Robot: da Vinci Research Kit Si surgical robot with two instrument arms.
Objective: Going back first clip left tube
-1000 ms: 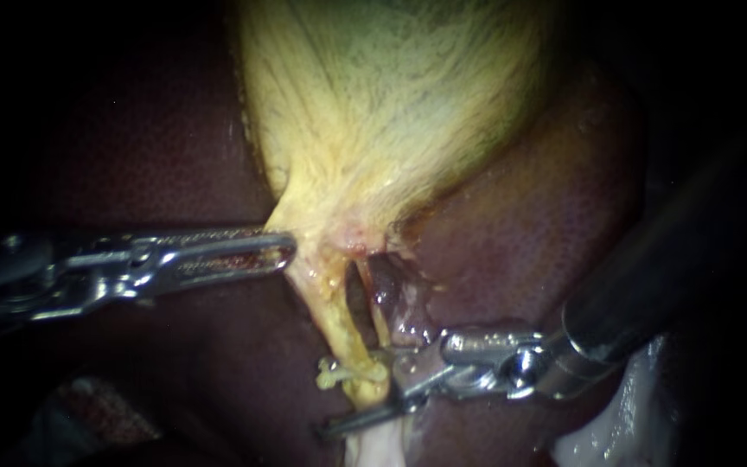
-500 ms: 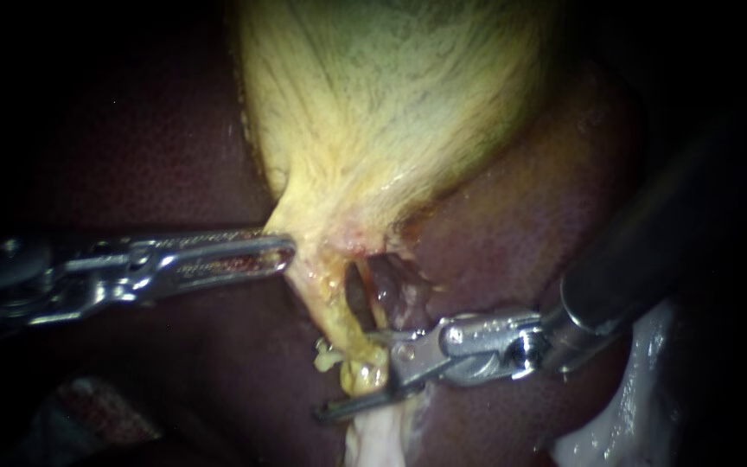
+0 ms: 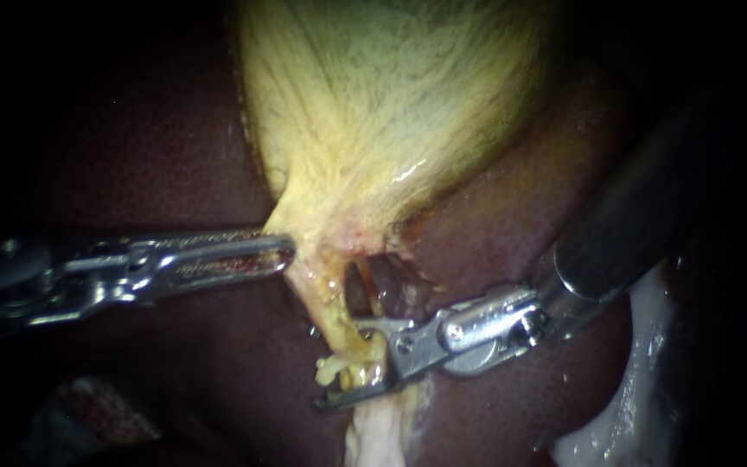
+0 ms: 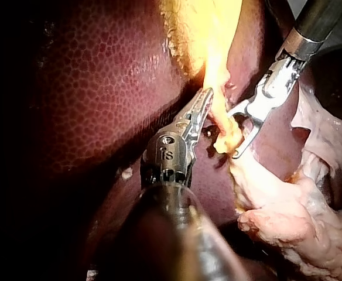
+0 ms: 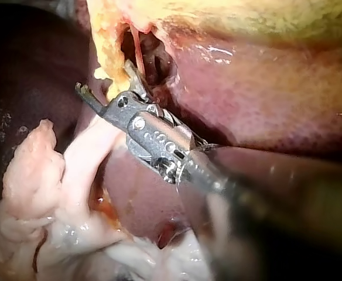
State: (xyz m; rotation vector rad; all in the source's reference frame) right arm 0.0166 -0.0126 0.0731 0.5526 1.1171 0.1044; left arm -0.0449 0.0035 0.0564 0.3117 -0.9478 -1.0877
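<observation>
The yellow gallbladder narrows downward into the left tube. My left instrument comes in level from the left, its jaws shut on the gallbladder's neck beside the tube's top; the left wrist view shows it too. My right instrument reaches in from the upper right, jaws open, with the tube's lower end between them. A small pale lump, possibly a clip, crosses the tube there. The same open jaws appear in the left wrist view and the right wrist view.
Dark red liver surrounds the tube on both sides. A dark opening with a thin strand lies right of the tube. Pale fatty tissue hangs below the jaws, with more at the lower right.
My right instrument has shifted up along the tube and its shaft has swung steeper, jaws still open around the lower tube. The left instrument has held still.
</observation>
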